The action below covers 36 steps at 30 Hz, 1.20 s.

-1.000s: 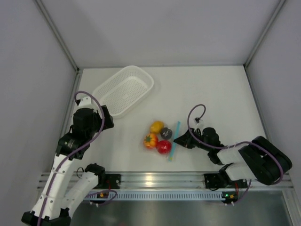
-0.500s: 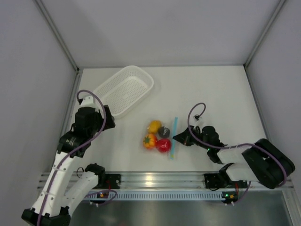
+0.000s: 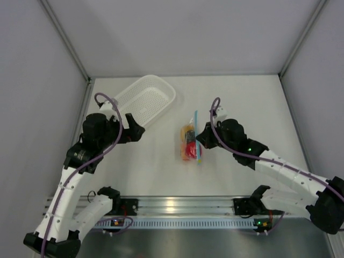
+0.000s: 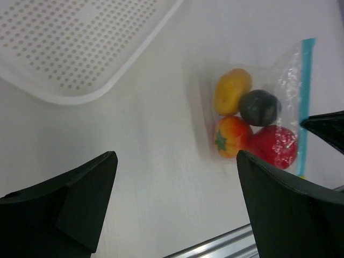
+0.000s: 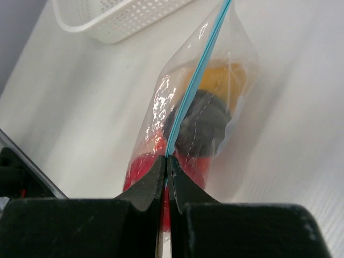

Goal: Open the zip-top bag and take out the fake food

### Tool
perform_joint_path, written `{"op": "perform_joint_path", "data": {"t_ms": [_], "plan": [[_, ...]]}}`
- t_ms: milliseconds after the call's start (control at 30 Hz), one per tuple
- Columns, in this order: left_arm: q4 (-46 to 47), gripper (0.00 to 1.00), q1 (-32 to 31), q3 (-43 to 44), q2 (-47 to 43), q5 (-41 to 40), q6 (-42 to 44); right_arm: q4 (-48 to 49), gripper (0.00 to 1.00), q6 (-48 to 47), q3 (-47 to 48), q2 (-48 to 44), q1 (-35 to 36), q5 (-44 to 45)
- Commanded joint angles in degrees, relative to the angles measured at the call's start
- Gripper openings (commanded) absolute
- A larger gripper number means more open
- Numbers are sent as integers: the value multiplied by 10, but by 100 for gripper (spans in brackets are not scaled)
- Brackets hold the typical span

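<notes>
The clear zip-top bag (image 3: 189,141) hangs lifted off the table, its light blue zip strip (image 5: 198,86) uppermost. My right gripper (image 5: 167,159) is shut on the strip near its middle. Inside are the fake food pieces: a yellow-orange one (image 4: 232,91), a dark grey one (image 4: 259,107), an orange-red tomato with a green top (image 4: 231,136) and a shiny red ball (image 4: 272,146). My left gripper (image 3: 134,129) is open and empty, well left of the bag, beside the basket.
A white perforated basket (image 3: 141,103) lies at the back left, also in the left wrist view (image 4: 80,48). An aluminium rail (image 3: 177,204) runs along the table's near edge. Grey walls close off the left, right and back.
My right gripper has closed on the zip strip and lifted the bag up and toward the back, so the food hangs bunched below. My left gripper has swung right, toward the bag.
</notes>
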Motion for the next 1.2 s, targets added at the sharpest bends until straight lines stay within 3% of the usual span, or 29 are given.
{"op": "perform_joint_path", "data": {"t_ms": [0,133,300,533,767,1033,1167], "plan": [[86,98,-6,22,-10,123,-15,-173,0,-91,102,33,40,57],[203,99,-13,-33,-32,195,-51,-278,0,-128,170,69,77,113],[421,99,-34,-138,-57,238,-94,-362,0,-154,236,101,133,145],[599,99,-101,-242,-67,208,-43,-414,0,-196,307,113,192,153],[629,98,-158,-265,-29,287,91,-443,0,-244,329,102,215,125],[627,98,-235,-268,-8,236,209,-449,0,-260,322,111,233,116],[626,99,-239,-292,-5,226,258,-446,0,-263,313,104,242,115]]}}
